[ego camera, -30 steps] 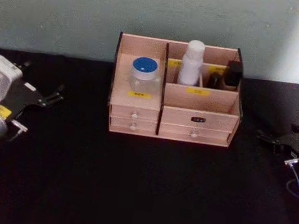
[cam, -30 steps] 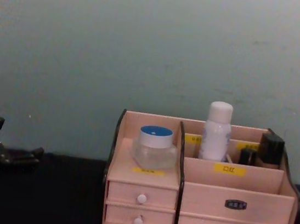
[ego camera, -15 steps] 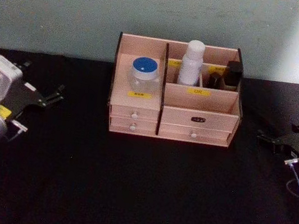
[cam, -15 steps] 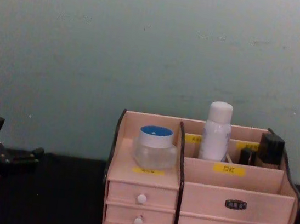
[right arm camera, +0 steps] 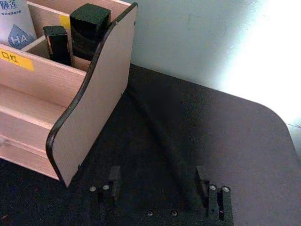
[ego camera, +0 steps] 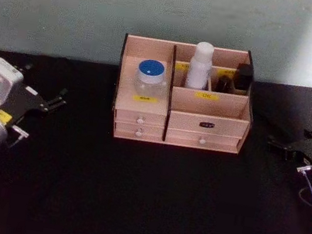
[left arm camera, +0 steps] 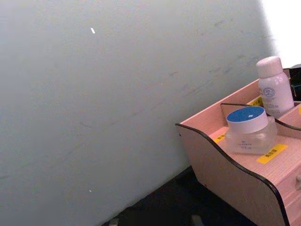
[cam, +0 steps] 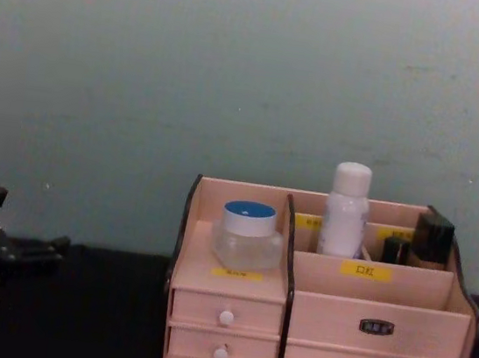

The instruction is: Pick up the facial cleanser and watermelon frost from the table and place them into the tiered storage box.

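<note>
From the head view, the tiered storage box (ego camera: 179,118) stands at the back of the black table (ego camera: 143,198). The watermelon frost (ego camera: 150,79) sits on its left shelf and the facial cleanser (ego camera: 200,64) stands upright in the rear compartment right of the divider, with two small black bottles (ego camera: 237,78) further right. The left gripper (ego camera: 57,101) rests spread and empty at the table's left, well apart from the box. The right gripper (ego camera: 276,145) lies at the table's right, also apart.

Its own wrist view shows its fingers (right arm camera: 114,178) spread, holding nothing.

The chest view shows the jar above two white-knobbed drawers (cam: 223,334).
</note>
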